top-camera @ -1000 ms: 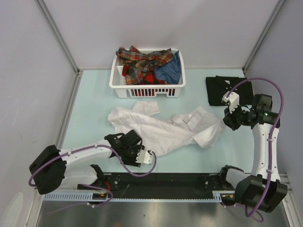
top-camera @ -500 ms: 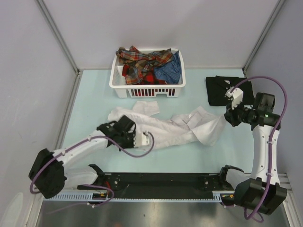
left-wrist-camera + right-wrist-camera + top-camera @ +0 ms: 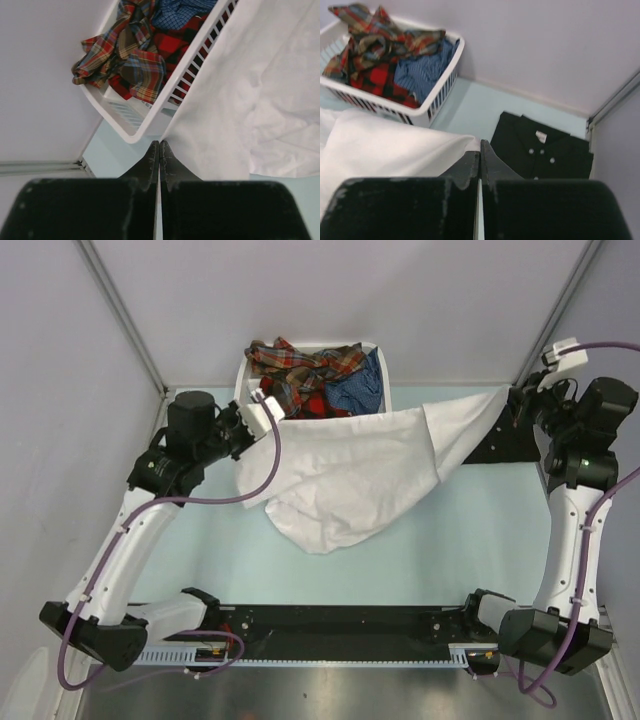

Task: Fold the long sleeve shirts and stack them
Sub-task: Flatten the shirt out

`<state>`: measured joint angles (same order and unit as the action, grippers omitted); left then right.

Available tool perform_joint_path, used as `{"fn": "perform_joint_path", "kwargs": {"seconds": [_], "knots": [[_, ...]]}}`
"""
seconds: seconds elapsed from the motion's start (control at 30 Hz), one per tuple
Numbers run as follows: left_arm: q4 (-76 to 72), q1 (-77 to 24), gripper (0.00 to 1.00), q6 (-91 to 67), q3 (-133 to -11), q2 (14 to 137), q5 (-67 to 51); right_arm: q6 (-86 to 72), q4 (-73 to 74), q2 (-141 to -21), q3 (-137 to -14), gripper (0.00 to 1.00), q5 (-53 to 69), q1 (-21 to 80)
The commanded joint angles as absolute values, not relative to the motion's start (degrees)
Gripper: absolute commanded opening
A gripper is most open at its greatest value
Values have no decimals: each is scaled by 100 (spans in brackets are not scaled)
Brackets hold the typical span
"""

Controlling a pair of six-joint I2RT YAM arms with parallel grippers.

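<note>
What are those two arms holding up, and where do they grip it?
The white shirt, stretched between them. The left tool pinches one edge, the right tool the opposite edge; whether sleeve or hem cannot be told.

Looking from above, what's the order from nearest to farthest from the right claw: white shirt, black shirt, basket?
1. white shirt, its corner pinched in the right gripper itself.
2. black shirt, on the table's right side, just beside the gripper.
3. basket, at the back, toward the middle.
</note>
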<state>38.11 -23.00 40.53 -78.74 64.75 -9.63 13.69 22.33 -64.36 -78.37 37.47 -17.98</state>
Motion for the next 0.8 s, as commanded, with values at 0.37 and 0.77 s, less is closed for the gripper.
{"fn": "perform_joint_path", "kwargs": {"seconds": [0.37, 0.77], "knots": [[2408, -2153, 0, 4271, -9228, 6179, -466, 518, 159, -5766, -8692, 0, 2040, -1854], [2487, -2593, 0, 4272, -10045, 5528, -1010, 685, -193, -5177, -9535, 0, 1389, -1854]]}}
